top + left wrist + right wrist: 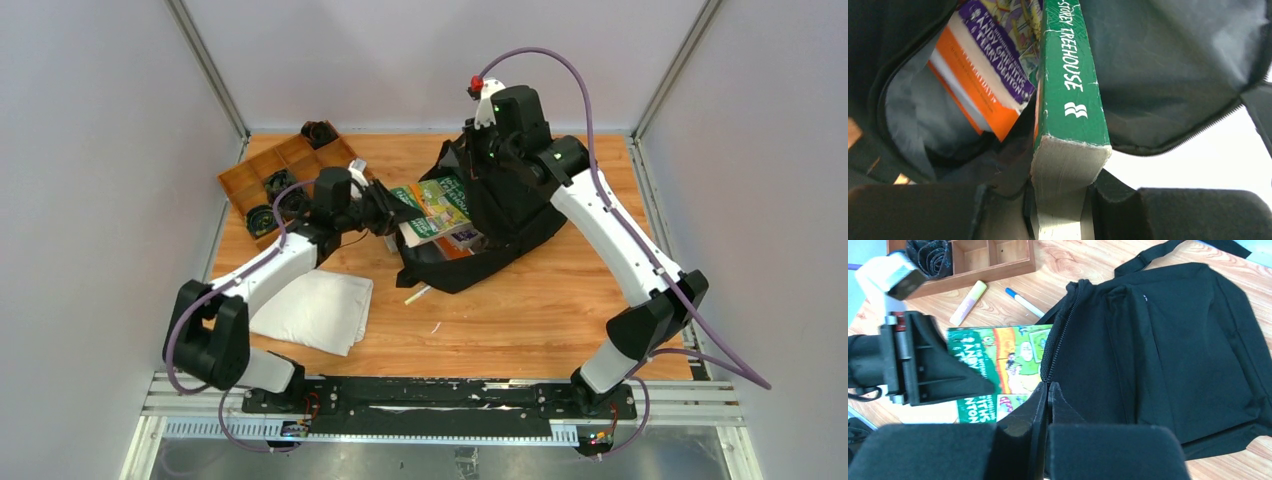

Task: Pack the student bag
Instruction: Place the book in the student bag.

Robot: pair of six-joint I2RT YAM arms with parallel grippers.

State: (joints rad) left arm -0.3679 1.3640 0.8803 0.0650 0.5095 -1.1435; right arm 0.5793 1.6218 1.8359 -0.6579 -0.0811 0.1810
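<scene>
Fingers (933, 210) of the left gripper (1060, 205) clamp a green book (1073, 85), long axis aimed into the open mouth of the bag (520, 215) mid-table; the right gripper (1047, 402) pinches its zipper edge, fingers together.

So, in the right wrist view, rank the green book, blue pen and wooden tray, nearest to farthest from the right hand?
From the right hand, pinching the student bag:
1. green book, just left of it.
2. blue pen, beyond the book.
3. wooden tray, top left, farthest.
</scene>
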